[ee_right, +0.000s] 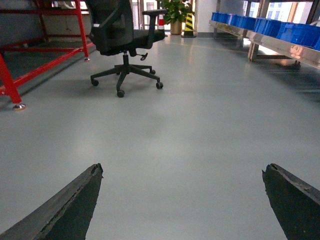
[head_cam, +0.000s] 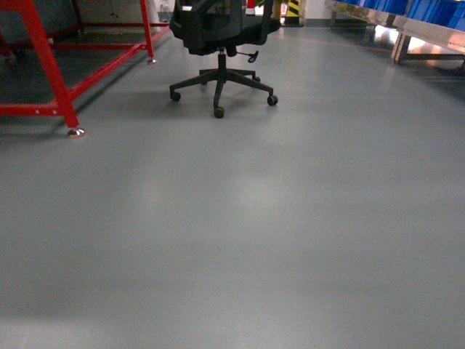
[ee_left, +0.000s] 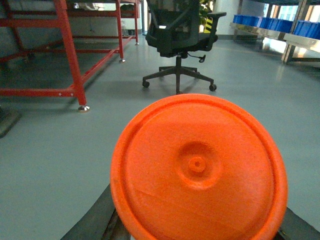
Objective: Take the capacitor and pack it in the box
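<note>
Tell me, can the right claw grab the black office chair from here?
Probably not. The right claw is open and empty, but the black wheeled office chair stands well away across bare grey floor; nothing blocks it.

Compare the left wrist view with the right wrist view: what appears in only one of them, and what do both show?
Only the left wrist view shows a round orange plastic disc filling the foreground between that gripper's dark fingers. Only the right wrist view shows two dark fingers spread wide with nothing between them. Both show the black wheeled office chair, the red metal frame, the blue plastic bins on shelving, and grey floor.
</note>
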Motion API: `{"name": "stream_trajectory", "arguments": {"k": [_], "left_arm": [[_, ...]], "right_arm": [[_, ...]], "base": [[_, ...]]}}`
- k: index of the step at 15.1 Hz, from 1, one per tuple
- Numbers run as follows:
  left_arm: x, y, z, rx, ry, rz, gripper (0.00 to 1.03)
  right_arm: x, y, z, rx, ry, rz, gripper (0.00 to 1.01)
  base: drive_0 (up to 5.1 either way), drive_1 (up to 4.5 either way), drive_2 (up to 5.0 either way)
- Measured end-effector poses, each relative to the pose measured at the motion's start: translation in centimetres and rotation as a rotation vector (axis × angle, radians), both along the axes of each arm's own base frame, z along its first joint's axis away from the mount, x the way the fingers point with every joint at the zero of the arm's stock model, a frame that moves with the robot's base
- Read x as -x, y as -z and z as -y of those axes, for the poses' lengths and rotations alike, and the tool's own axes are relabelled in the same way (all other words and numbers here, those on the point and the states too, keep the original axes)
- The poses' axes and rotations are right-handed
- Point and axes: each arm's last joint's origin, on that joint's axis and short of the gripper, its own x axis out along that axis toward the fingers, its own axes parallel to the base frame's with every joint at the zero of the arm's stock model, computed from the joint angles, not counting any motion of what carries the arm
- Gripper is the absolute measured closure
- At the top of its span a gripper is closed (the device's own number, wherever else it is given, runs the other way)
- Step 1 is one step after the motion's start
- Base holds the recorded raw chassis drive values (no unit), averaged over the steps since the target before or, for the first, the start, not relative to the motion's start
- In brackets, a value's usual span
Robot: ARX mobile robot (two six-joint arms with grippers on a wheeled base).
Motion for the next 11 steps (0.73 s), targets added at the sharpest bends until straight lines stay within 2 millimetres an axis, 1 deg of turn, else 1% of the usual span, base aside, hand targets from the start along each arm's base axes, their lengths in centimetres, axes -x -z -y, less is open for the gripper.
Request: {"name": "stream_trajectory", "arguments": {"k": [11], "left_arm": [[0.00, 0.00, 0.00, 0.000, 0.000, 0.000, 0.59]], "right_arm": [[0.00, 0.00, 0.00, 0.000, 0.000, -0.001, 0.03]], "base": [[-5.0, 2.46, 2.5]]}}
